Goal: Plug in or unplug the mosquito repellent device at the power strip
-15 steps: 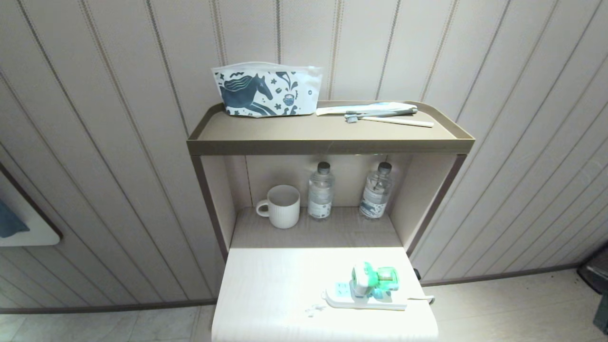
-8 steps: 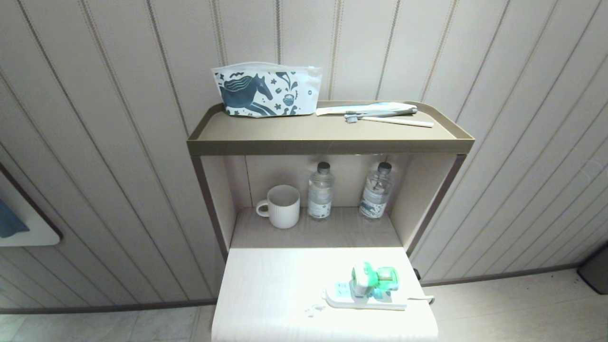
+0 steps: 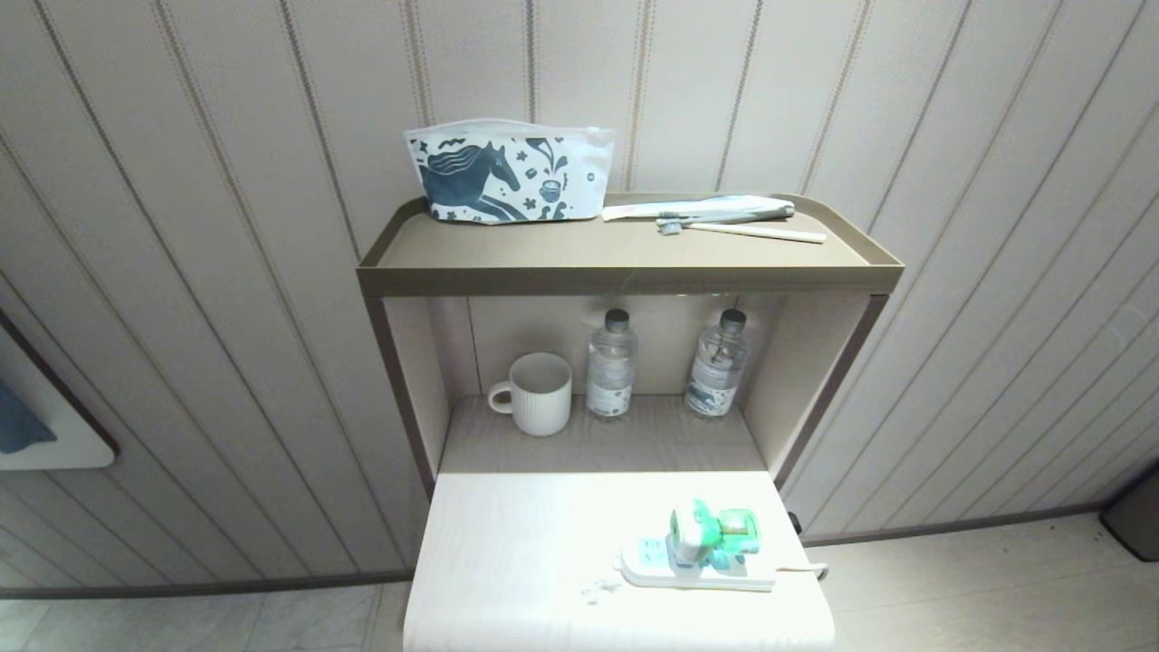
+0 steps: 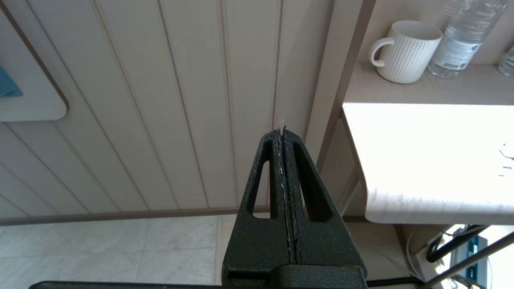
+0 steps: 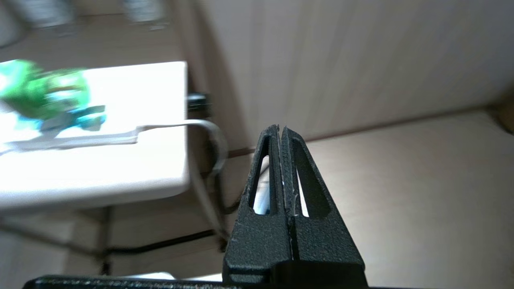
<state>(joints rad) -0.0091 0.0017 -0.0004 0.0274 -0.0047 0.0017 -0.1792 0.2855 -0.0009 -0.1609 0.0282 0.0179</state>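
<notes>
Mosquito repellent device [image 3: 713,532] sits in power strip [image 3: 693,570]; both grippers' fingers closed, empty.

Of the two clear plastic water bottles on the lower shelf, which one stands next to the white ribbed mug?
The left clear water bottle: it stands right beside the white ribbed mug. The other bottle stands farther right, near the shelf's side wall.

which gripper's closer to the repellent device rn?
Right, judging by the wrist views. The right gripper is off the table's right edge, with the mosquito repellent device in its view. The left gripper sits off the table's left edge, device unseen.
</notes>
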